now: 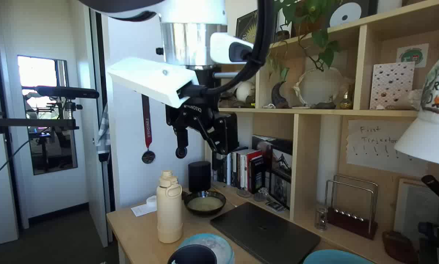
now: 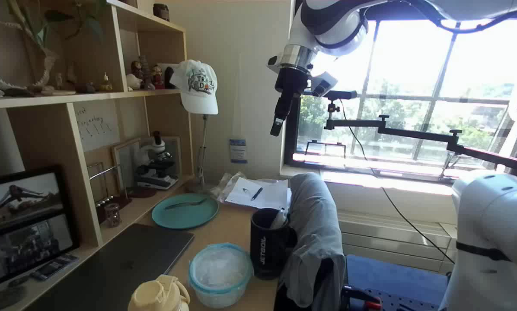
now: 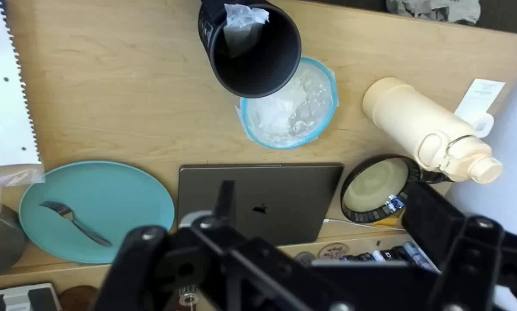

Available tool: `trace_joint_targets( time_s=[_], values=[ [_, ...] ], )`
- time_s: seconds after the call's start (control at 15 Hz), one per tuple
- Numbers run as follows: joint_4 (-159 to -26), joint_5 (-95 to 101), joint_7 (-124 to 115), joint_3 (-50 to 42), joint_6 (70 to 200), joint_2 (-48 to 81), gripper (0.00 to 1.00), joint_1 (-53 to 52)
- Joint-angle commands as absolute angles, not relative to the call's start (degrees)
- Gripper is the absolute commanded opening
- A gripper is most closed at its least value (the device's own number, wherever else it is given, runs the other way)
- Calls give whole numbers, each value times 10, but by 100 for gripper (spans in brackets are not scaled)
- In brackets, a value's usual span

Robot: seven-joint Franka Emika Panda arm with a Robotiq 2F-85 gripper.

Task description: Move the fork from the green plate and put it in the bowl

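Fork [image 3: 77, 223] on green plate [image 3: 129, 203], hand [image 1: 200, 156] high above desk [image 3: 111, 86], fingers [image 1: 182, 141] apart.

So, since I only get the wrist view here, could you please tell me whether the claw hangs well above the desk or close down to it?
Observer: Both exterior views show the claw well above the desk.
Operator: Thank you. Is there anything tall near the green plate where the fork lies?
Observer: Yes, in an exterior view a white cap shows higher up and behind it.
Operator: And could something be standing by the bowl that I cannot see?
Observer: There is: a black cylinder stands just behind it, as seen in an exterior view.
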State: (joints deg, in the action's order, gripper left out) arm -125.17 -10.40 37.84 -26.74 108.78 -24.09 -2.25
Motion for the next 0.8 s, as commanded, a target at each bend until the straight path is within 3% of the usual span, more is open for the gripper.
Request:
trace_joint_targets(
  time_s=[0.0,0.47,0.73],
  values=[
    [-1250,-117,389,-243,1085,-234,100,8],
    [-1228,-124,335,-210,1123,-165,100,19],
    [-1198,-139,263,-177,1223,-80,100,22]
  ],
)
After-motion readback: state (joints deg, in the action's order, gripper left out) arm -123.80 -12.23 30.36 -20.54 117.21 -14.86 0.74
